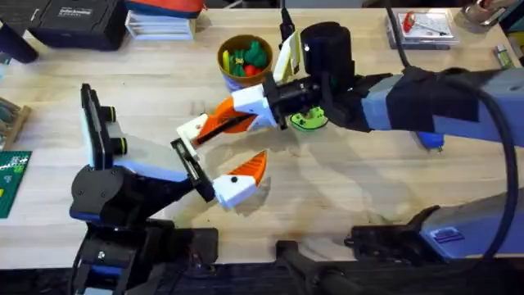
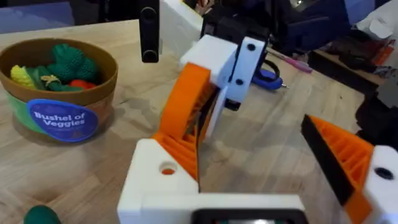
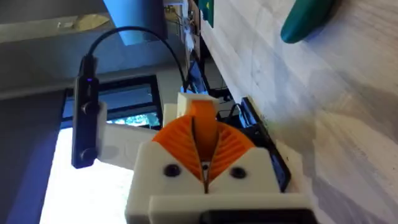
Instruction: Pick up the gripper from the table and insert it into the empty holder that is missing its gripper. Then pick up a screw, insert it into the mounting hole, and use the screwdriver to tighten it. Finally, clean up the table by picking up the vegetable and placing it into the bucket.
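My left gripper (image 1: pixel 223 147) (image 2: pixel 255 155) is open over the table's middle. One finger carries an orange tip (image 2: pixel 345 155); the other is the bare white holder (image 1: pixel 193 128) (image 2: pixel 161 183). My right gripper (image 1: pixel 211 125) (image 3: pixel 205 134) reaches across from the right. It is shut on the orange gripper (image 2: pixel 177 146) and presses it against that holder. The bucket (image 1: pixel 225 51) (image 2: pixel 59 118), with a brown rim and blue label, stands behind with toy vegetables in it. A dark-green vegetable (image 2: pixel 40 214) lies on the table near the holder. The blue screwdriver (image 1: pixel 430 141) (image 2: pixel 270 78) lies to the right, partly under my right arm.
A flat bright-green disc (image 1: pixel 309 121) lies under the right wrist. A black case (image 1: pixel 74 20) and stacked boxes (image 1: pixel 160 23) line the far left edge. A clear parts box (image 1: pixel 426 26) sits far right, and a green board (image 1: pixel 12 176) lies at the left edge.
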Controlling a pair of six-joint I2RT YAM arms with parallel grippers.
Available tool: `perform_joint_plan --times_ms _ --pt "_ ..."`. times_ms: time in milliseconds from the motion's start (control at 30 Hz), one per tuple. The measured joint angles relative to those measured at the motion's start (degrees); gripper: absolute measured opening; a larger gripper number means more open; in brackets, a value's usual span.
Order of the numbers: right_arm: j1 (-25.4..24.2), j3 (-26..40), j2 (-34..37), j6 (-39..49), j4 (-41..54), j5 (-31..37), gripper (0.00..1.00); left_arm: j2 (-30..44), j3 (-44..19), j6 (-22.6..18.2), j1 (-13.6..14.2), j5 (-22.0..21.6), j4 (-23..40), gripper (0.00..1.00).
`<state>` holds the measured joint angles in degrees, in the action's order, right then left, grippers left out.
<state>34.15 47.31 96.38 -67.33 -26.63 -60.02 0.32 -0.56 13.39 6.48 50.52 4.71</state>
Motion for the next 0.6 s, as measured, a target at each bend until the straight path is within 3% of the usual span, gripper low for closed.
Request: perform_joint_plan --times_ms 333,600 --pt "0.28 0.11 0.0 -0.02 0.0 1.13 0.04 0.0 0.0 0.17 0.0 -0.39 -0.02 0.986" --pt "0.17 0.11 0.03 0.02 0.5 1.54 0.249 -0.02 0.0 -0.17 0.08 0.7 -0.04 0.986"
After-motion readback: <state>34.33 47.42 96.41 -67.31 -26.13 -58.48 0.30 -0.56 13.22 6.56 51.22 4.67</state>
